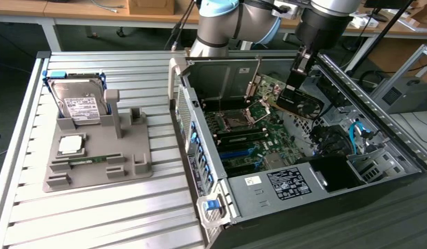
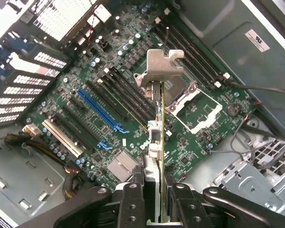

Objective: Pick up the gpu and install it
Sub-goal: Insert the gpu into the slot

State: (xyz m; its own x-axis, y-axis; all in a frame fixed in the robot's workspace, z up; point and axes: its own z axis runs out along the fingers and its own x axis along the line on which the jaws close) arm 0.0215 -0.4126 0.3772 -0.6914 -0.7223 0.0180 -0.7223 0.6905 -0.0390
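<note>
On a ribbed metal bench (image 1: 96,218) with wooden desks (image 1: 75,9) behind, my pincer (image 2: 157,190) clasps the gpu (image 2: 162,66) above the board (image 2: 99,104) inside the open case (image 1: 221,72); white labels (image 1: 288,182), print unreadable

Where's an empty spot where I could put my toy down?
The slatted table is bare in front of the grey holder tray and in the strip between that tray and the computer case. Inside the case it's crowded: motherboard, cables and the gpu hanging above.
</note>
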